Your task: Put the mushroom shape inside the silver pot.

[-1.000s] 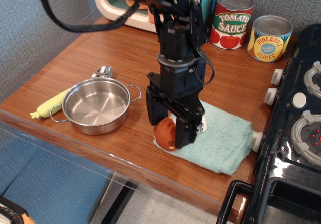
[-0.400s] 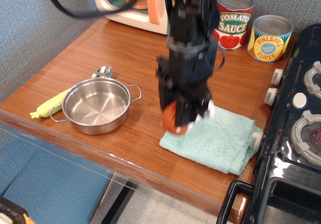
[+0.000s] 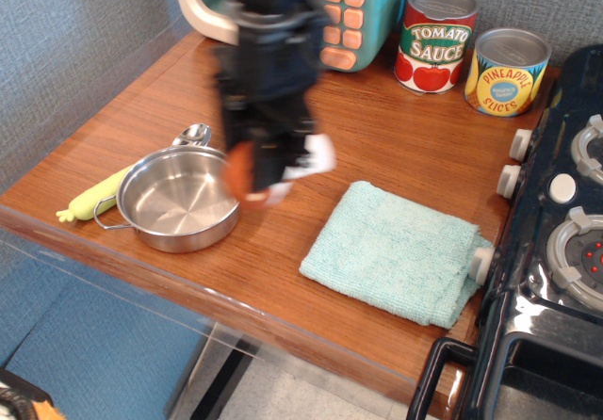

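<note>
The mushroom shape (image 3: 241, 168), reddish-brown cap with a bit of white stem, hangs in the air in my gripper (image 3: 252, 177), just above the right rim of the silver pot (image 3: 179, 199). The gripper is shut on it and blurred by motion. The shallow shiny pot stands empty on the wooden counter at the left, its right loop handle hidden behind the gripper.
A folded light-green cloth (image 3: 394, 251) lies on the counter to the right. A yellow-green plush vegetable (image 3: 94, 195) and a spoon (image 3: 192, 136) lie by the pot. Two food cans (image 3: 436, 37) and a toy microwave (image 3: 330, 15) stand at the back. A black stove (image 3: 556, 250) is at right.
My gripper lifted the mushroom off the cloth and carried it left, from above the cloth's left edge to the pot's right rim.
</note>
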Robot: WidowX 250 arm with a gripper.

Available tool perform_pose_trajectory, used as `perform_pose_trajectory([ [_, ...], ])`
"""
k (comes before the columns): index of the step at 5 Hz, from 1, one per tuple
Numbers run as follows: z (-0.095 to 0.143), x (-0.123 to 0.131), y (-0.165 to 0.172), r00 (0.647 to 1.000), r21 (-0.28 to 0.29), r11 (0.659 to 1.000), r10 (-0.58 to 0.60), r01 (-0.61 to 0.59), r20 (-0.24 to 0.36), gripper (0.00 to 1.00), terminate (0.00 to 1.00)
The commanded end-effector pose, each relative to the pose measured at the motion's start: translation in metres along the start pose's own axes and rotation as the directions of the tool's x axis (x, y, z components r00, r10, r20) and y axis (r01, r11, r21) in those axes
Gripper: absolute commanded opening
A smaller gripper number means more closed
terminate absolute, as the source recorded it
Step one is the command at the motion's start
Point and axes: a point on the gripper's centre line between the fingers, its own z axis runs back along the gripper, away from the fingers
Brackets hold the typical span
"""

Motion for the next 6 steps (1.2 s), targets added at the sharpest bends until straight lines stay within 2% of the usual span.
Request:
perform_pose_trajectory([
  [1, 0.005, -0.05, 0.027, 0.993, 0.032, 0.994, 0.107, -0.105, -0.057, 0.0, 0.0],
  [2, 0.001, -0.054, 0.034, 0.991, 0.038, 0.993, 0.117, -0.114, -0.068, 0.0, 0.0],
  [3, 0.001, -0.051, 0.045, 0.99, 0.056, 0.991, 0.127, -0.124, -0.055, 1.0, 0.0],
  [5, 0.01, -0.038, 0.048, 0.994, 0.076, 0.992, 0.1, -0.096, -0.041, 1.0, 0.0],
  [6, 0.025, -0.028, 0.039, 0.998, 0.102, 0.993, 0.054, -0.051, -0.026, 1.0, 0.0],
])
